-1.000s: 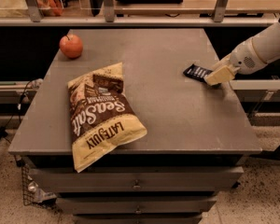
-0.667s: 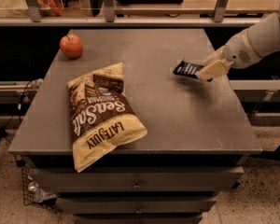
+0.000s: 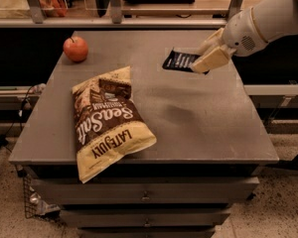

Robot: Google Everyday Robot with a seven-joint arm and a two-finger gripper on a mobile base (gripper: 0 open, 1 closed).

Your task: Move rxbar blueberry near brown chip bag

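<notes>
Gripper [image 3: 202,59] is clamped on the rxbar blueberry [image 3: 180,61], with the bar sticking out past its fingertips on the side facing the brown chip bag [image 3: 107,125]. Against a second ago the pair has come up off the table [image 3: 208,133] and moved inward from the edge, and a faint shadow on the top below the gripper suggests the bar is airborne. Bag lies well apart from the gripper, nearer the camera and across the top, apple [image 3: 75,48] far off beyond the bar, so pick looks done, with most of the carry, lowering and release beside the bag still to do
</notes>
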